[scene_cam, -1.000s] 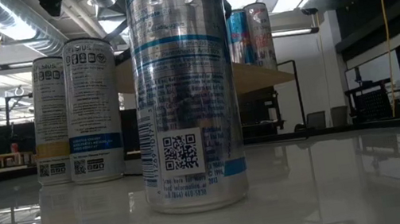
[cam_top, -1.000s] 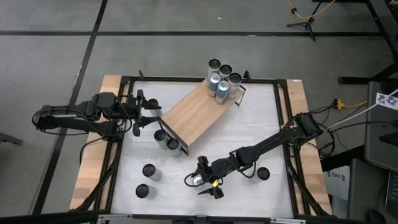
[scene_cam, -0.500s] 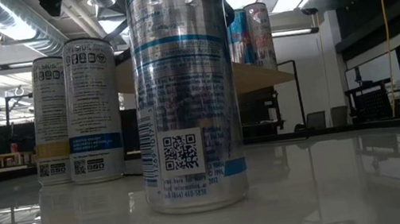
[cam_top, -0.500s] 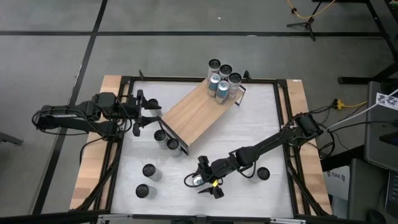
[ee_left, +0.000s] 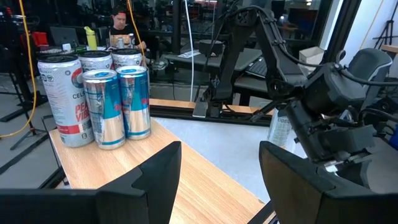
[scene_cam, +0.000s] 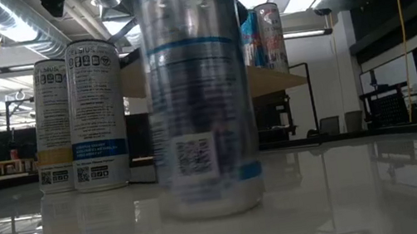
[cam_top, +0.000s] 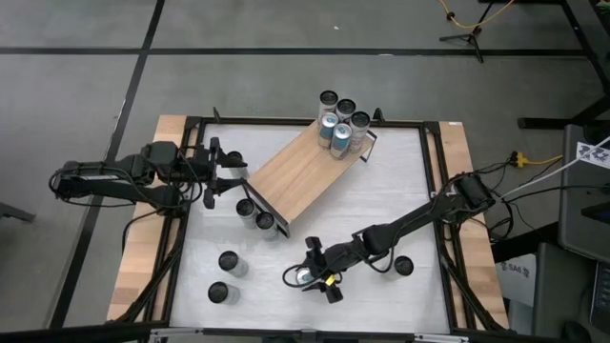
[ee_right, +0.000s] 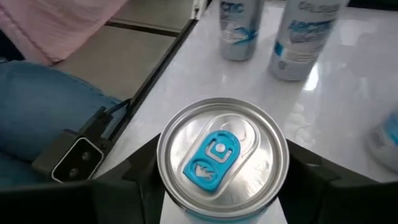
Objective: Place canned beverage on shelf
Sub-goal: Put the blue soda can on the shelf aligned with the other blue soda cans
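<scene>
Now at the pick-up step: right gripper (cam_top: 315, 277) clamped on the can (ee_right: 222, 155) near the table's front edge, well apart from the shelf (cam_top: 303, 171). Standing upright, long axis vertical, blue tab facing up. Next, probably a straight lift clear, then carrying across to the board's bare near stretch; left gripper (cam_top: 227, 172) waiting half-spread beside the shelf, holding nothing.

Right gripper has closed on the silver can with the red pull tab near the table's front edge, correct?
Not quite: the tab is blue, not red, as the right wrist view shows. The right gripper is indeed shut on the silver can with the blue pull tab near the white table's front edge.
</scene>
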Controlling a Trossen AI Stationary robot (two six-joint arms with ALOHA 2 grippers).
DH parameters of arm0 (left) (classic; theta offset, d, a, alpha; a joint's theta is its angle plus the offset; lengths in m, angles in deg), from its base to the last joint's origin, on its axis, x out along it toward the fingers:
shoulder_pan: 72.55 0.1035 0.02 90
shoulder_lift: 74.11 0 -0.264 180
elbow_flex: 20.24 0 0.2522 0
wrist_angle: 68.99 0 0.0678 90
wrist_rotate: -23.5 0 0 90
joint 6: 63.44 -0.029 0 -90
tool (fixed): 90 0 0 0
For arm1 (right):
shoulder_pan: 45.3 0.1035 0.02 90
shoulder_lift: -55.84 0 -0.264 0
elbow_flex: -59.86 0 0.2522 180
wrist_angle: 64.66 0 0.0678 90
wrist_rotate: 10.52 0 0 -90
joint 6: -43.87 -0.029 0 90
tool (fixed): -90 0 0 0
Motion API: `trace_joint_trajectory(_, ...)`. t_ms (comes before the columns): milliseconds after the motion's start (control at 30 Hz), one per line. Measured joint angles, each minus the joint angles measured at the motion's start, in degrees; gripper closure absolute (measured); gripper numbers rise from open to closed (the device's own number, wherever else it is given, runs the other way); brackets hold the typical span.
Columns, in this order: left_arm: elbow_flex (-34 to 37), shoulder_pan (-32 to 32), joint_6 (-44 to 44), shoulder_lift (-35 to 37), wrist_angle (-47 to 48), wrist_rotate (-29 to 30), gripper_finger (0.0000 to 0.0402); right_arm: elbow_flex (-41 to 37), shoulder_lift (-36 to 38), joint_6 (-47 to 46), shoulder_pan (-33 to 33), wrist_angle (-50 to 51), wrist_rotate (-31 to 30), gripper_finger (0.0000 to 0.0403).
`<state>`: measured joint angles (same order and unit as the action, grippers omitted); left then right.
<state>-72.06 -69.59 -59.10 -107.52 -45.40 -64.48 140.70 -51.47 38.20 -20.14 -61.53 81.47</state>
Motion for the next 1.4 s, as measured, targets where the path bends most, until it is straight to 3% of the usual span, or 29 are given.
trace_joint_trajectory(367,0.0,0.0,0.0,-0.02,0.06,0.0,0.0192,-0.01,9.46,-1.53,-0.06,2.0,-15.1,0.0171)
trace_joint_trajectory(600,0.0,0.0,0.0,-0.02,-0.02,0.0,0.0192,0.01,17.76,-3.06,-0.07,5.21,-18.1,0.0169)
trace_joint_trajectory(800,0.0,0.0,0.0,0.0,0.0,0.0,0.0192,0.04,23.75,-3.13,-0.6,4.47,-29.08,0.0169)
trace_joint_trajectory(1000,0.0,0.0,0.0,-0.01,0.0,0.02,0.0192,2.6,25.08,-3.21,-4.65,4.66,-39.18,0.0169)
trace_joint_trajectory(1200,0.0,0.0,0.02,-0.01,0.0,0.0,0.0192,6.93,24.76,-10.18,-11.31,7.38,-44.11,0.0169)
trace_joint_trajectory(1400,0.0,0.0,0.02,-0.01,-0.02,0.0,0.0192,10.67,24.76,-17.21,-16.15,17.28,-46.2,0.0169)
